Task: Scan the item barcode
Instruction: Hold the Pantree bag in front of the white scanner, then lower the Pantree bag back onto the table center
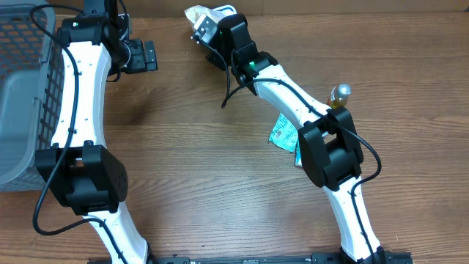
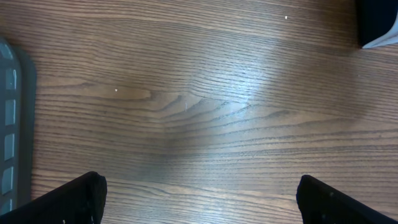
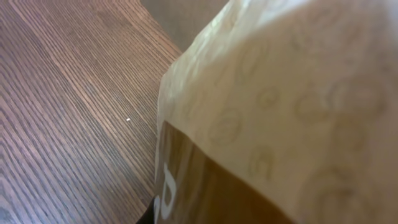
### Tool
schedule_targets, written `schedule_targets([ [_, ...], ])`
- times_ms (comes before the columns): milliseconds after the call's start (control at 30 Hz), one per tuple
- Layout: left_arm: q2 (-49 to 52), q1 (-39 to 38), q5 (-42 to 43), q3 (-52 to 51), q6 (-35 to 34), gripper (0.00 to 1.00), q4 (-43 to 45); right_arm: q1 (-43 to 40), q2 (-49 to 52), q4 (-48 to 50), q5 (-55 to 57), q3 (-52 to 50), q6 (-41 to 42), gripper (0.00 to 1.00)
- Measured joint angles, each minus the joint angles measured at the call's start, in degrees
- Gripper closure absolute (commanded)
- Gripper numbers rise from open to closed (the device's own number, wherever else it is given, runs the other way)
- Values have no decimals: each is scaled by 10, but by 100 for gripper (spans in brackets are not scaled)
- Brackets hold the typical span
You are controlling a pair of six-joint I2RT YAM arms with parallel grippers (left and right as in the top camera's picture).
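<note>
R gripper point(image 1: 209, 34) is closed tight on the pack point(image 1: 198, 15), held off the counter point(image 1: 198, 169) at 12 o'clock, close to the far edge. L gripper point(image 1: 146, 56) sits at 10-11 o'clock, jaws fully apart, holding nothing.

Step in hand, as I read it: show the pack's barcode to a reader. The scanner is partly in view behind the pack and no barcode is visible. The R wrist cam only gets a cream printed face and a brown band w/ white lettering, too close to read.

To do it well:
- turn at the wrist, slow, till the code side faces out
- keep the pack flat and unbent; the film looks soft & crinkly, so glare and creases could spoil a read
- pinch near an edge so the fingers don't cover the code

Room:
- far edge is right behind the pack, so don't push further toward 12
- L gripper is near at 10-11, basket point(image 1: 18, 110) at 9
- sachet point(image 1: 281, 132) and bottle point(image 1: 340, 93) lie by the R forearm at 3, so keep the elbow up
- widest bare counter is centre to 6, the safest way to swing
</note>
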Motion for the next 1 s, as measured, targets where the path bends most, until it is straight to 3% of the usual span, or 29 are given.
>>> schedule_targets([
  [233, 0, 0, 0, 0, 0, 1, 0, -12, -47, -44, -54, 0, 76, 96],
  [467, 0, 0, 0, 0, 0, 1, 0, -70, -204, -254, -215, 18, 285, 96],
  [667, 0, 0, 0, 0, 0, 0, 0, -101, -210, -527, -324, 10, 337, 96],
  [833, 0, 0, 0, 0, 0, 0, 0, -100, -177, -617, -337, -55, 301, 96],
  [967, 0, 0, 0, 0, 0, 0, 0, -100, -170, -620, -284, -95, 281, 79],
  [1000, 0, 0, 0, 0, 0, 0, 0, -100, -170, -621, -258, -101, 278, 71],
])
